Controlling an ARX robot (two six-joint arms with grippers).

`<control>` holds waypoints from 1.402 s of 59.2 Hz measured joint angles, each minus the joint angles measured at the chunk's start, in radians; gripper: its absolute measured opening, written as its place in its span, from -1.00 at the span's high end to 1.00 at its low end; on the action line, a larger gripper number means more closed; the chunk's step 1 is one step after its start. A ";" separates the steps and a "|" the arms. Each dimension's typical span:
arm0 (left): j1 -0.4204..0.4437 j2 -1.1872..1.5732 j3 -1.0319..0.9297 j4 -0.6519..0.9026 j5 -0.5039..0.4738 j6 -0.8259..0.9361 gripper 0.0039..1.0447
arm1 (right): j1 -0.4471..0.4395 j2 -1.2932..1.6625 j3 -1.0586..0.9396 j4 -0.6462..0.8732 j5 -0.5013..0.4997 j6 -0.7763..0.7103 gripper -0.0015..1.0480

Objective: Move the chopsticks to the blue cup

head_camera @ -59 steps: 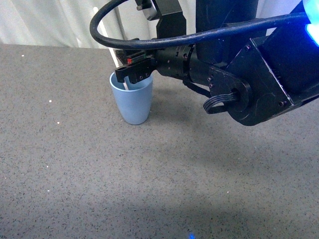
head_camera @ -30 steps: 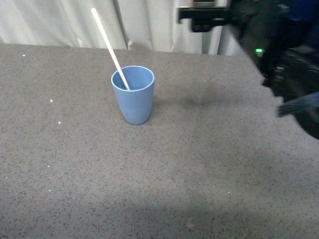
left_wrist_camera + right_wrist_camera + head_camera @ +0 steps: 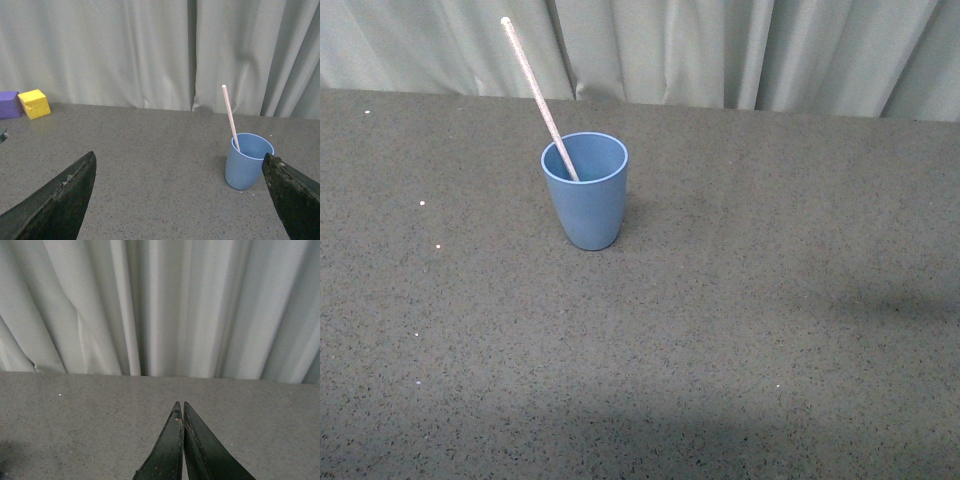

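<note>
The blue cup (image 3: 585, 190) stands upright on the grey speckled table. The chopstick (image 3: 533, 85) stands in it, leaning up and to the left, with its top well above the rim. Neither arm shows in the front view. In the left wrist view the cup (image 3: 247, 162) and chopstick (image 3: 229, 112) lie ahead, near one finger of my left gripper (image 3: 180, 162), which is open wide and empty. My right gripper (image 3: 180, 407) is shut and empty, pointing at bare table and curtain; no cup shows there.
A pale curtain (image 3: 720, 50) hangs along the table's far edge. In the left wrist view a yellow block (image 3: 34, 103) and a purple block (image 3: 8, 104) sit by the curtain, far from the cup.
The right arm, which reached over the cup a second ago, has pulled back up and to the right and left the front view. The chopstick stays in the cup.
</note>
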 joint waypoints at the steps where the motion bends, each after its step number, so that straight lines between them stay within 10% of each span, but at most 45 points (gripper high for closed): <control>1: 0.000 0.000 0.000 0.000 0.000 0.000 -0.88 | -0.003 -0.011 -0.005 -0.007 -0.002 0.000 0.98; 41: 0.000 0.000 0.000 0.000 0.000 0.000 -0.88 | -0.182 -0.626 -0.211 -0.414 -0.173 0.000 0.98; 83: 0.000 0.000 0.000 0.000 0.000 0.000 -0.88 | -0.183 -1.115 -0.242 -0.851 -0.178 0.000 0.98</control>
